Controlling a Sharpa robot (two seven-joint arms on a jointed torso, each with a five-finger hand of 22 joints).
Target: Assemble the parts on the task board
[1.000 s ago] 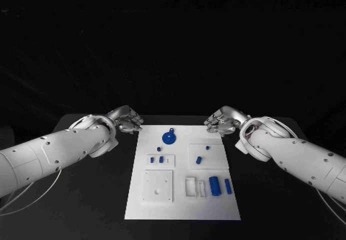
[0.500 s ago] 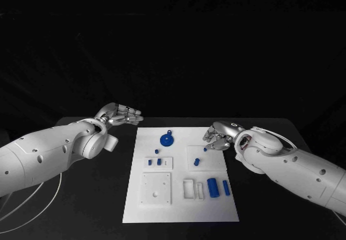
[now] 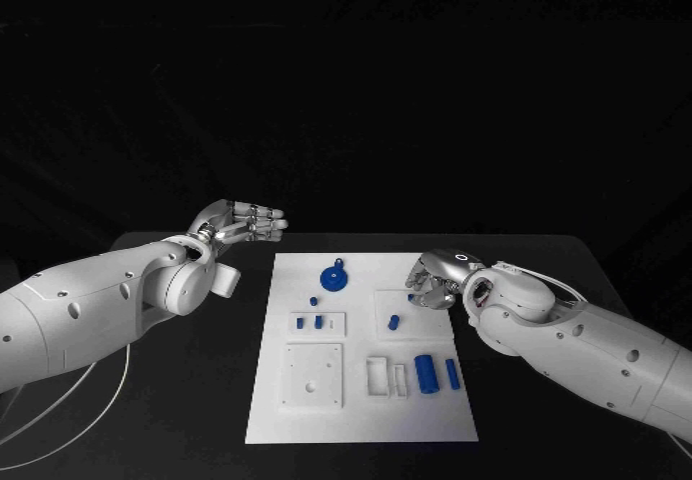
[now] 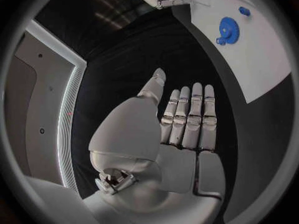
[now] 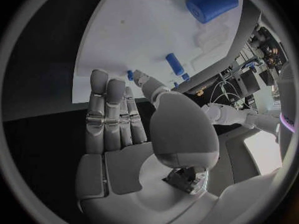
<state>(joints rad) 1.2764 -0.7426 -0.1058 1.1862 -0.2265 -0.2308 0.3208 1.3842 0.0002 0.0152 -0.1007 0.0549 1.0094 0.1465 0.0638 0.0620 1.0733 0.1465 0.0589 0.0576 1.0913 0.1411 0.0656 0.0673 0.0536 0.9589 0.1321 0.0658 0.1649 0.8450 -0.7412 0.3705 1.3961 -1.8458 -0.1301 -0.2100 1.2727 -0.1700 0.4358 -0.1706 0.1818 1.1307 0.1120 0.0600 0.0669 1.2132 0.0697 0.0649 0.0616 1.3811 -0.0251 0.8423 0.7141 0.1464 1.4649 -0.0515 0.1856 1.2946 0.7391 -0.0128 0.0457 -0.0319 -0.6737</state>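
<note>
both hands hover empty by the far end of the white rectangular task board, which lies lengthwise down the middle of the black table.

my silver left hand is raised off the board's far left corner, fingers straight and side by side, holding nothing; the blue round gear-like part lies flat on the board, near it but apart. my silver right hand hangs over the board's right edge, fingers bent in toward the thumb, nothing in it, just beside a small blue peg whose long axis runs roughly along the board. the large blue cylinder lies nearer me, pointing the same way, well apart from both hands.
</note>
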